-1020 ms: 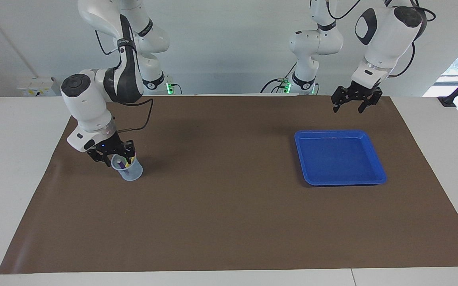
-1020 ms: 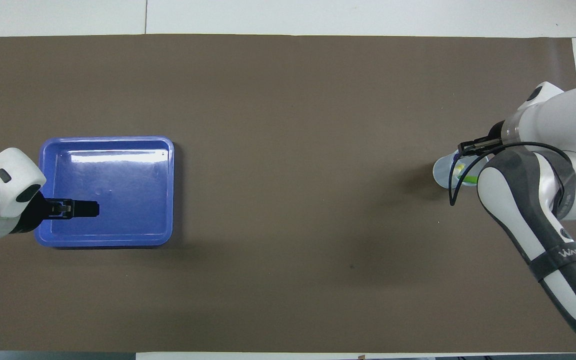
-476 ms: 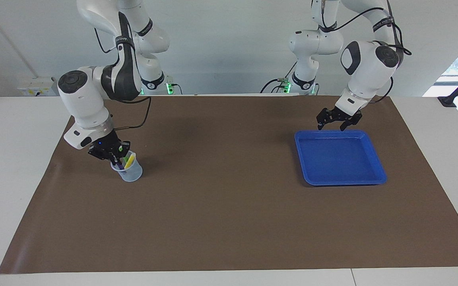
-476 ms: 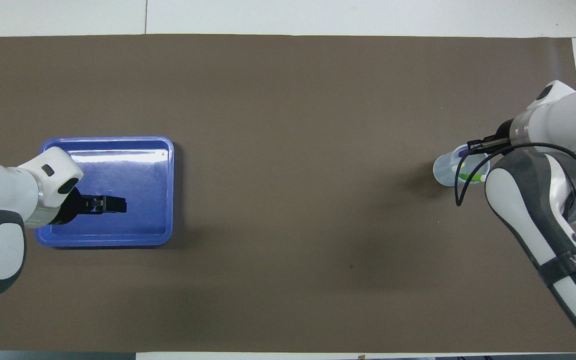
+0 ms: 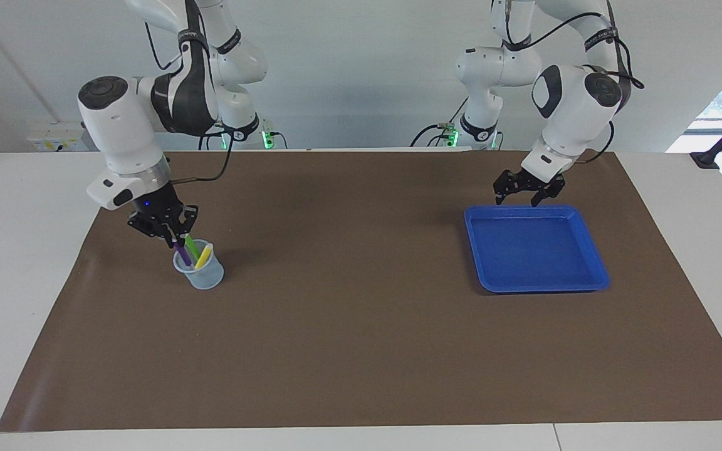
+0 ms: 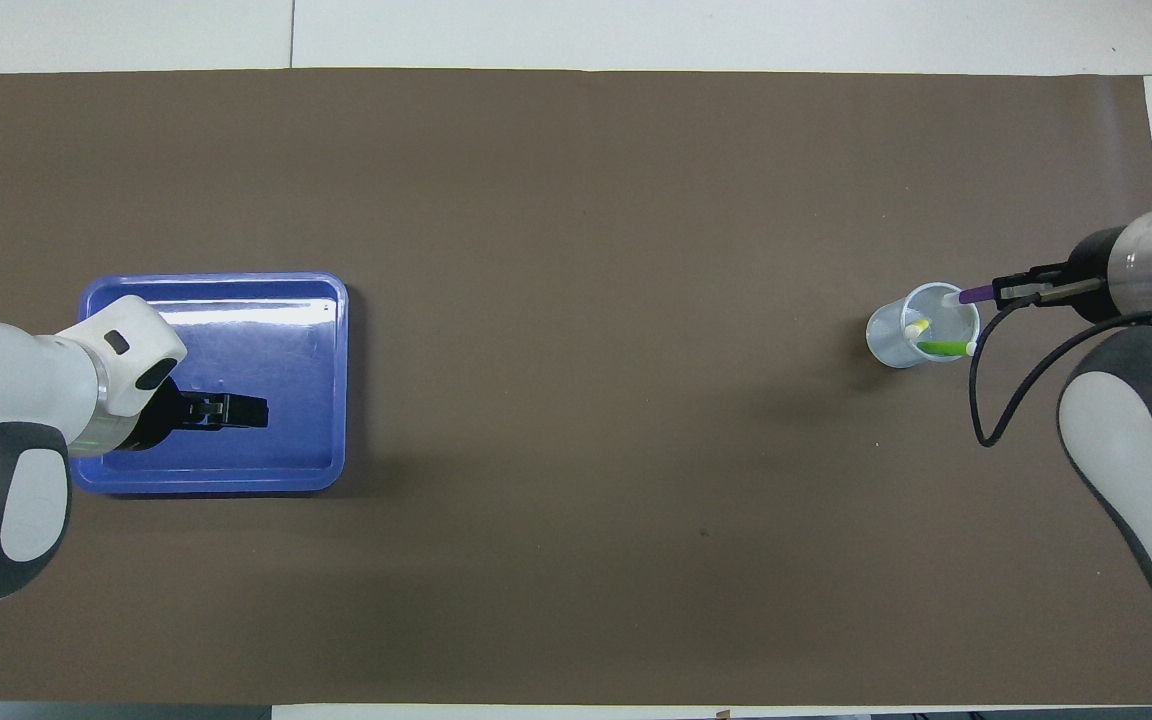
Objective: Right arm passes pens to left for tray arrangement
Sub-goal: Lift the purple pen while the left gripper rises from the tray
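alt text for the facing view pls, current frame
The right gripper pinches the purple pen, its lower end in the cup with the green pen and yellow pen. The left gripper hangs open over the empty blue tray.

Bare mat [image 5: 348, 282] separates cup [image 5: 205, 274] from tray [image 5: 594, 262].

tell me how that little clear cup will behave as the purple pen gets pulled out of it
The cup is small, thin and translucent, so probably light and apt to tip or drag if the purple pen, gripped by the right hand, rubs its rim. The green pen and yellow pen lean to opposite sides.
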`<state>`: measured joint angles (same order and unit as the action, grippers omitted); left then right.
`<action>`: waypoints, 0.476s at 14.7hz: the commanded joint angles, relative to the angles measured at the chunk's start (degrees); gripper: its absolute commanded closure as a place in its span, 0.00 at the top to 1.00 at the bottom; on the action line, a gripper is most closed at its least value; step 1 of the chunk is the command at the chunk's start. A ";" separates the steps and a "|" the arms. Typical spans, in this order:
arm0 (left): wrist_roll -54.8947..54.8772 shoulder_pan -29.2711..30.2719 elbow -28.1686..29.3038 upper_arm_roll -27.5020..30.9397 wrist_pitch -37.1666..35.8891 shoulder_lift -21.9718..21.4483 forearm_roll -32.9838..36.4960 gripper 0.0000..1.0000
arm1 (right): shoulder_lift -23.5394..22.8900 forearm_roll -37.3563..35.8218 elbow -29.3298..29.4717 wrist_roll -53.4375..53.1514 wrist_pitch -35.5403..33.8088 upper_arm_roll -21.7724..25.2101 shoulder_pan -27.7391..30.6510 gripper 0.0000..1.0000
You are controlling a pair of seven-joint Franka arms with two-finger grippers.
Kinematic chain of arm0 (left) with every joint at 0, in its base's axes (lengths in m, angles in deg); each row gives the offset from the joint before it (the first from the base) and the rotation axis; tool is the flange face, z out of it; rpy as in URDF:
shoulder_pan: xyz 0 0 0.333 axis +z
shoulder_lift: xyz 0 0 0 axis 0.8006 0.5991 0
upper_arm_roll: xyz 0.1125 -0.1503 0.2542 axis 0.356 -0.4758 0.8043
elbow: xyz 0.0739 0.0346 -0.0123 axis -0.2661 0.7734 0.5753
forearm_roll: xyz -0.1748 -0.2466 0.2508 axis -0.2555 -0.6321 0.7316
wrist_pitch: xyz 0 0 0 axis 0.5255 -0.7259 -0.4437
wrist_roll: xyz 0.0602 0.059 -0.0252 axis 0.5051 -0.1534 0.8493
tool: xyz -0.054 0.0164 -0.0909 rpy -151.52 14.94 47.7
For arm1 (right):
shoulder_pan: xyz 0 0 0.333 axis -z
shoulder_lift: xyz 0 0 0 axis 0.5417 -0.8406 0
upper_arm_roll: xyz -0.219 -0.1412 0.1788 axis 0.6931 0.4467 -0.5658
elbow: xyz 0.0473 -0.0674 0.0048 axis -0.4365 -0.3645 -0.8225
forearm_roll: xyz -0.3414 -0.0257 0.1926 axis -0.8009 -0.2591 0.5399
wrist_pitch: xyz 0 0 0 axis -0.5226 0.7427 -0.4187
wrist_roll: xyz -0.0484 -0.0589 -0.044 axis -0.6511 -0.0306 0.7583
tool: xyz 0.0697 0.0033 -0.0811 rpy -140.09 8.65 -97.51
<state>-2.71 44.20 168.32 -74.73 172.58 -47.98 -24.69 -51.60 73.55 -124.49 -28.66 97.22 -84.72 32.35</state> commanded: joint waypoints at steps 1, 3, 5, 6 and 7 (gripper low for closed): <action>4.72 -0.24 0.21 0.46 1.29 -0.17 -7.07 1.00 | -0.34 8.60 3.00 -3.44 -3.55 -0.21 0.01 0.00; 9.28 -0.15 -0.83 0.46 1.38 0.44 -15.35 1.00 | -0.25 16.69 2.91 -7.75 -3.11 -0.30 -0.60 0.00; 16.04 -0.59 -2.68 0.20 1.55 0.45 -16.52 1.00 | -0.25 23.63 2.83 -14.15 -2.85 -0.39 -3.49 0.00; 20.08 -0.59 -4.17 0.11 1.73 0.45 -19.13 1.00 | -0.25 27.93 2.65 -19.75 -1.45 -0.39 -5.16 0.00; 24.21 -0.59 -5.14 0.02 1.73 0.45 -23.08 1.00 | -0.25 30.85 2.48 -24.94 1.43 -0.39 -7.70 0.00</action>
<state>14.14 44.21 165.78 -74.77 173.81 -47.93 -43.00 -51.61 99.02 -122.21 -44.69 95.50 -85.07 28.23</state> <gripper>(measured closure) 0.000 0.828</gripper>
